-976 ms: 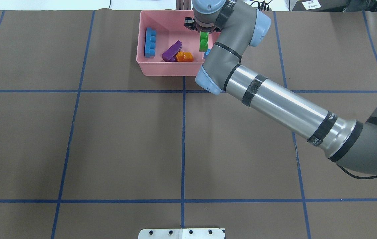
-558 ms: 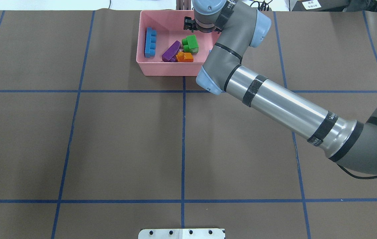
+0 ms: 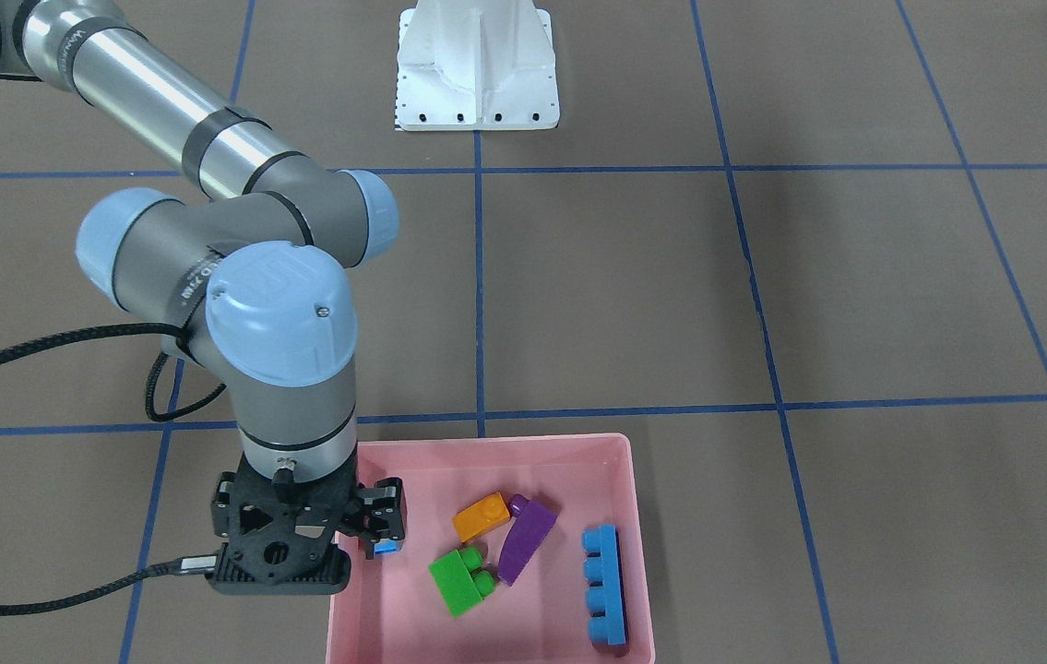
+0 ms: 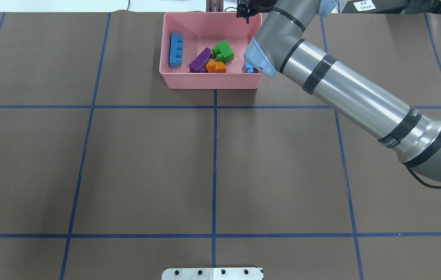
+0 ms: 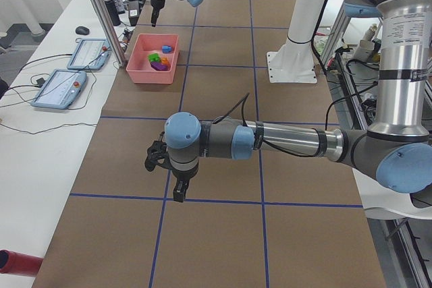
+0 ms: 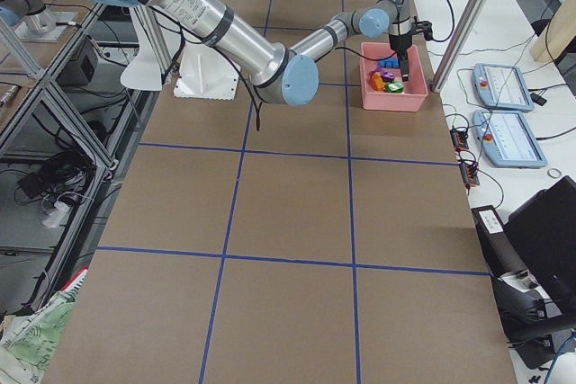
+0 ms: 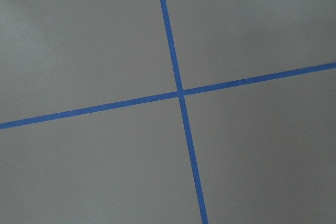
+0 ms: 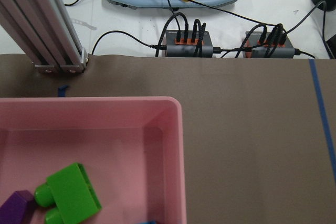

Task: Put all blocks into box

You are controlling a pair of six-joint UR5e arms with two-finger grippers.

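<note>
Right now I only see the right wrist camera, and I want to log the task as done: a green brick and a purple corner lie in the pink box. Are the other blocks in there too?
Observer: Yes. Overhead, the orange brick and the long blue brick lie in the box with the purple wedge and the green brick.
Operator: That makes four. The fifth?
Observer: The small blue brick is inside too, against a side wall, half hidden under the right arm overhead.
Operator: Is anything being carried?
Observer: No. In the front view the right gripper looks open, with no brick in it.
</note>
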